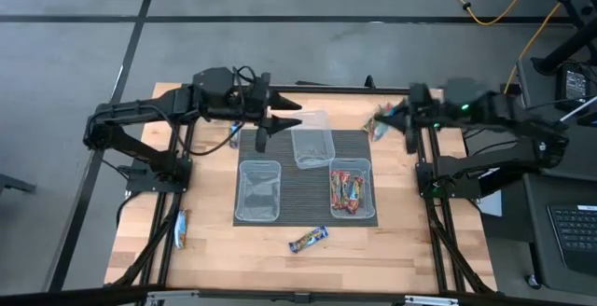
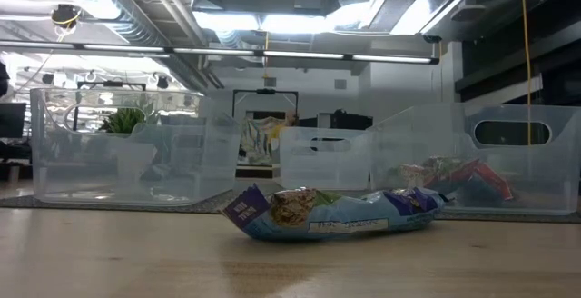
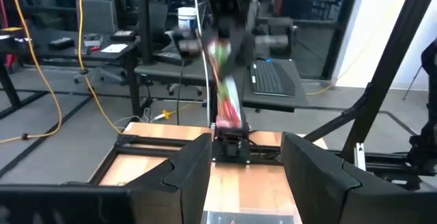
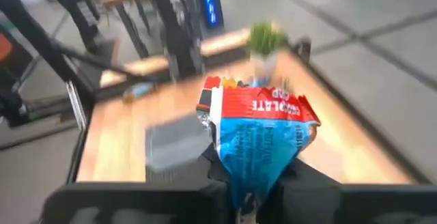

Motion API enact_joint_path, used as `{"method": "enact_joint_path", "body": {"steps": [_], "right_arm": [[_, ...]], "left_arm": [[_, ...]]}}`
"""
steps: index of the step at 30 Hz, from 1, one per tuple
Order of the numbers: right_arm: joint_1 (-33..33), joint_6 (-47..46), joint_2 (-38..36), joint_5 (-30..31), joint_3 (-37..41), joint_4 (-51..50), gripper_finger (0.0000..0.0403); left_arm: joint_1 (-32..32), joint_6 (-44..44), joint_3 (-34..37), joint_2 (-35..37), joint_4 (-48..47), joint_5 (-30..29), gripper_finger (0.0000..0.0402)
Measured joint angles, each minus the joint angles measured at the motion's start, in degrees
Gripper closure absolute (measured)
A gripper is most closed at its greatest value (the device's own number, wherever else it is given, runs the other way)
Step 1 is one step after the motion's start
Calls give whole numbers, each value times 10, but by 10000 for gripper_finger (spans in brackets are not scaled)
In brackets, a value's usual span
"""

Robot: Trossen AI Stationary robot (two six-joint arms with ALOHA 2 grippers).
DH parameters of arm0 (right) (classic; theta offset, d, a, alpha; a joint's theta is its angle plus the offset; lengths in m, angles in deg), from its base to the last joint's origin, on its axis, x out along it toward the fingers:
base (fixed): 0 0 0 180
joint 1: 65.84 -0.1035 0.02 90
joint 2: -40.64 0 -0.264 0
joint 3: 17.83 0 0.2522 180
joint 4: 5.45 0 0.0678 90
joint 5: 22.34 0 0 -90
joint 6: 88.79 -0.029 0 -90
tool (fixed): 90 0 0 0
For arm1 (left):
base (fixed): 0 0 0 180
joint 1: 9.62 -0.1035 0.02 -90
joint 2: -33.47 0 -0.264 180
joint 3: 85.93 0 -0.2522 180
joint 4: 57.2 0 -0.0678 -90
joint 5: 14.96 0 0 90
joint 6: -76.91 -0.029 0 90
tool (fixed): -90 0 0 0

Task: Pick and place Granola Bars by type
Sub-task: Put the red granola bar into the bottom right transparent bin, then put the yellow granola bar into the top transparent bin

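Observation:
My right gripper (image 1: 390,122) hovers above the table's far right part, beyond the mat, shut on granola bar wrapping (image 4: 256,132); red-orange and blue show. My left gripper (image 1: 291,113) is open in the air over the mat's far left corner, beside the far tub (image 1: 312,146), touching nothing. A blue bar (image 1: 308,239) (image 2: 331,212) lies flat on the wood near the near edge. Another bar (image 1: 180,229) lies at the left edge and one (image 1: 235,135) under the left arm. The right tub (image 1: 352,190) holds several bars (image 2: 454,175). My right gripper pinches the wrapping between its two fingers at its lower end (image 4: 247,179). The blue and red-orange wrapping sticks out past the fingertips, crumpled. It is lifted clear of the table; one bar or two, I cannot tell.
Three clear tubs stand on a dark striped mat (image 1: 280,147); the near left tub (image 1: 259,192) and the far tub show nothing inside. A small green plant (image 4: 265,39) stands at the table's far side. Bare wood lies along the near edge around the blue bar.

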Motion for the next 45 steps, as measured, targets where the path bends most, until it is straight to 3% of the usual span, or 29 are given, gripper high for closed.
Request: {"method": "enact_joint_path", "body": {"steps": [6,13,25,38,45], "right_arm": [[-30,-95,15,-1,144,6,376],[-70,-220,23,-2,269,113,376],[-118,-294,67,-37,306,180,312],[-124,-314,72,-41,306,187,128],[-124,-241,72,17,305,193,119]], "left_arm": [[-2,0,0,0,-6,-6,232],[-2,0,0,0,-33,-33,234],[-2,0,0,-2,-48,-35,231],[-2,0,0,-2,-71,-33,231],[-9,-44,1,10,-76,-39,231]]}}
